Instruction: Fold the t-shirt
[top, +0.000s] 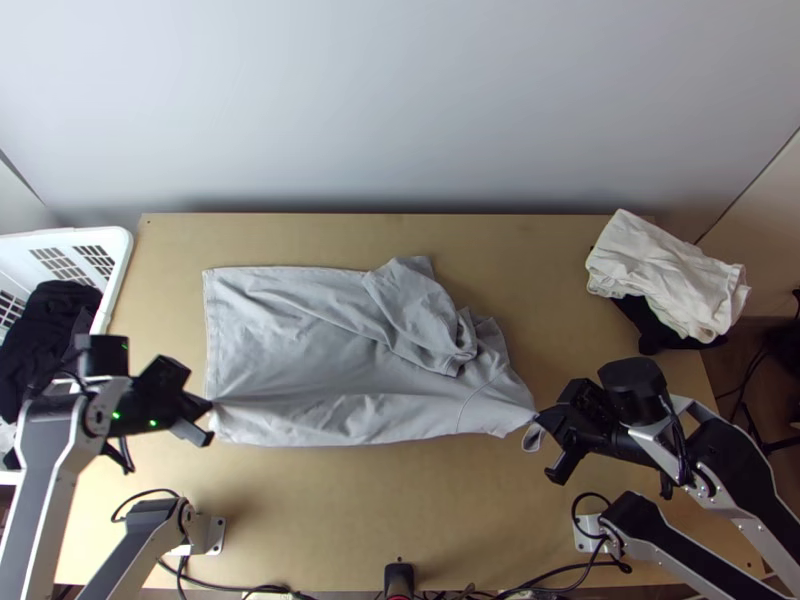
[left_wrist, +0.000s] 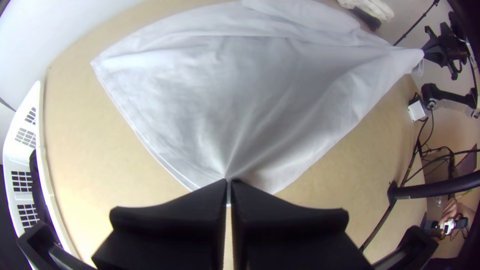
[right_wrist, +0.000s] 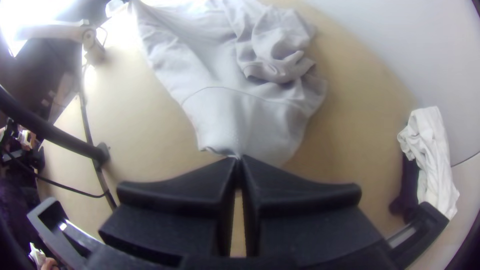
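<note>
Wooden table (top: 330, 510) below, grey t-shirt (top: 290, 350) spread over it, bunched toward one end! Left gripper (left_wrist: 229, 181) pinches the hem side, right gripper (right_wrist: 239, 158) clamps the seamed end, wide apart, presumably to stretch the near edge straight for folding.

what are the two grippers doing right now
Left gripper: closed, pinching the grey t-shirt near a corner.
Right gripper: closed, pinching the same shirt's edge at its other end.
</note>
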